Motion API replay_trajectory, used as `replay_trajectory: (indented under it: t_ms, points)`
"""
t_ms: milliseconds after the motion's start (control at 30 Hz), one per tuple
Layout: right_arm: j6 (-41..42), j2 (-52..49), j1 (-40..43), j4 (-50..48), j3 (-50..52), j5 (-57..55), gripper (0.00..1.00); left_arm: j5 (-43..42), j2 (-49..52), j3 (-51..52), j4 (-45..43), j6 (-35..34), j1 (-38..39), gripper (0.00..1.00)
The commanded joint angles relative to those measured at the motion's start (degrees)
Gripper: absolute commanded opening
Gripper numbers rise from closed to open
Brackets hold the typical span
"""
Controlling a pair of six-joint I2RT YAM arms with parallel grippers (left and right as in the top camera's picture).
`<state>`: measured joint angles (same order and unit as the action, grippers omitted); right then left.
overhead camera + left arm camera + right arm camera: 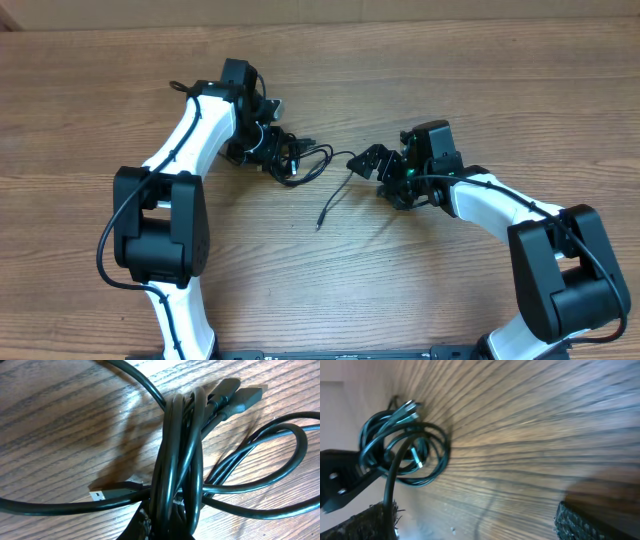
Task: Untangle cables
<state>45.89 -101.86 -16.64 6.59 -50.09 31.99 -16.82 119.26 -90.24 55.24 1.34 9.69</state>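
Closed tight, my left gripper [262,142] sits at the upper left of the overhead view, buried in the coiled bundle of cables [288,158], which rests on the wooden surface [450,80] right at its tip. My right gripper [382,172] is to the right of the bundle and apart from it, its jaws spread wide and empty. One loose strand [333,200] leaves the bundle, runs toward the right gripper, bends close by its nearer finger and trails down to a free end on bare wood between my two arms; from above I cannot tell whether it touches that finger. From the left wrist, the cables [180,460] fill the frame: several black cords drawn into one tight upright band that narrows toward the bottom edge, where my gripper pinches it, though the fingers themselves barely show. Two dark plugs [239,396] poke out at the top right of the band, a silver-tipped plug [98,495] sticks out at the lower left, and wide loops spread to the right over the surface [60,410]. From the right wrist, which is blurred, my two fingers [582,521] stand far apart at the bottom corners with open wood between them. The cables [402,445] form a round coil at the upper left, and one strand comes down from it to the left finger.
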Motion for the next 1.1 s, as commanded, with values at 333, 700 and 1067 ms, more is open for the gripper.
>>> replay_trajectory:
  t_ms: [333, 700, 1067]
  points:
    - [12.83, -0.55, -2.62, -2.82, 0.31, 4.33, 0.91, -1.25, -0.85, 0.2, -1.66, -1.33, 5.25, 0.04]
    - [22.4, -0.55, -7.41, -8.48, 0.31, -0.04, 0.68, -1.25, -0.85, 0.2, -1.68, 3.15, 7.93, 0.04]
    - [33.53, -0.55, -7.41, -11.41, 0.31, -6.88, 0.79, -14.47, -0.85, 0.2, 0.17, 16.37, 7.98, 0.04]
